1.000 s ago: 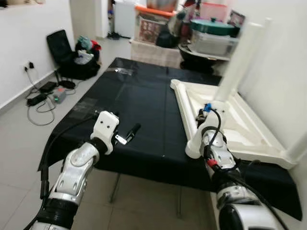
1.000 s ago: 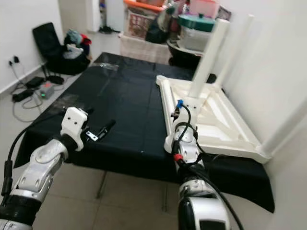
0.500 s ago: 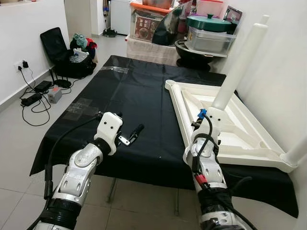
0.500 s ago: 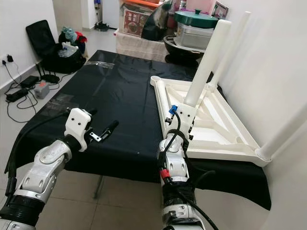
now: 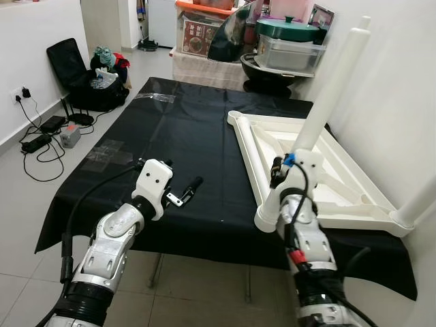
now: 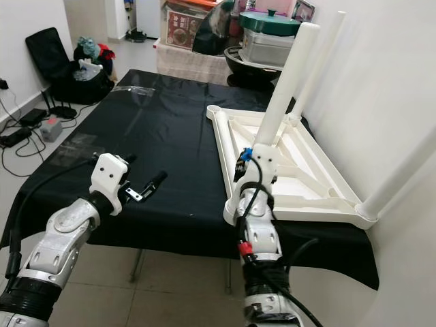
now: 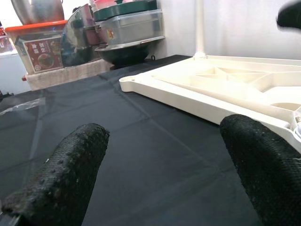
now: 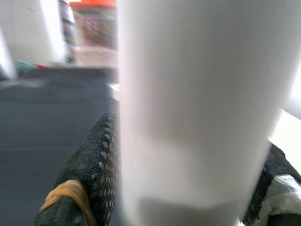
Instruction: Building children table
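Observation:
A white children's table top [image 5: 354, 194] lies upside down on the right part of a black-covered table [image 5: 191, 136]. A long white leg [image 5: 334, 85] rises slanted from its near left corner [image 5: 267, 216]. My right gripper [image 5: 279, 170] is open around the lower part of this leg, and its black fingers [image 8: 91, 165] stand on both sides of the leg [image 8: 188, 108]. Two more legs stand at the far corner [image 6: 325, 51] and the near right corner [image 5: 417, 203]. My left gripper [image 5: 185, 192] hovers open over the black cloth near the front edge, its fingers [image 7: 61, 181] wide apart.
Storage boxes, pots and a bowl [image 5: 283, 48] crowd a stand behind the table. A white wall [image 5: 409, 88] runs close along the right. On the floor at the left lie a black bag [image 5: 95, 85], a power strip and cables [image 5: 44, 133].
The whole picture has shifted, so the camera moved. The right gripper is open around the leg and the left gripper stays open in about the same place.

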You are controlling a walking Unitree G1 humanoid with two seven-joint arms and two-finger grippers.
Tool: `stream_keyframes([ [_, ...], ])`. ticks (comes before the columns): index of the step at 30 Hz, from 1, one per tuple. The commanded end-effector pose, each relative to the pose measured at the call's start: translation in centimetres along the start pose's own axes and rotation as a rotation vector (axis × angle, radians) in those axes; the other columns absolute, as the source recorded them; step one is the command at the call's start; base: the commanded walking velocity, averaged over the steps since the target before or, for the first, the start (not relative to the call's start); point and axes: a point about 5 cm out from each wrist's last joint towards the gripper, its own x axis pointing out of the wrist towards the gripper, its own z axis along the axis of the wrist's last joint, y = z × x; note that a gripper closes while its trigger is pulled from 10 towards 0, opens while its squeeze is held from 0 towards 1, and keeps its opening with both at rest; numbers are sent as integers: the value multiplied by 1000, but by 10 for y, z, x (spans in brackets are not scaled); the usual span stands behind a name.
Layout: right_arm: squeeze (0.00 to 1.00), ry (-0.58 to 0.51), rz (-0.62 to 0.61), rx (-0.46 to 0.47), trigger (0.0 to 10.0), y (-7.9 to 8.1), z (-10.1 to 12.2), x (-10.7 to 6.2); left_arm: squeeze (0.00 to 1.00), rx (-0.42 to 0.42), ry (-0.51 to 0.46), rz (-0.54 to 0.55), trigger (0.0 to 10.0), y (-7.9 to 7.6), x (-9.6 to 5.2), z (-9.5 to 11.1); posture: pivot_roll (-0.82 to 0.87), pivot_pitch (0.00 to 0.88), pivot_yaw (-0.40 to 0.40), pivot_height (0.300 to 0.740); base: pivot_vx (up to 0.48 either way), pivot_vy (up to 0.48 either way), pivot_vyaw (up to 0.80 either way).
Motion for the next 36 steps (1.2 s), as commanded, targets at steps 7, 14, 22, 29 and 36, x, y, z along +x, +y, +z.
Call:
stream_keyframes([
  [7,0,10,544,-128,10000,15,-6,11,0,5,-8,-37,10000,-4,5,2,110,0,-138,740,0,0,0],
  [14,0,99,659,-109,10000,40,-18,21,0,3,-11,-31,10000,-7,5,2,140,0,-158,740,0,0,0],
  [22,0,116,721,-100,10000,52,-22,25,0,18,-6,-10,10000,1,-2,2,178,0,-185,740,0,0,0],
  [29,0,112,752,-66,2510,52,-21,27,0,19,-2,1,10000,3,-6,0,180,0,-196,740,0,0,0],
  [36,0,72,703,-2,0,41,-16,32,0,9,-4,-11,10000,-3,-5,-1,176,0,-183,740,0,0,0],
])
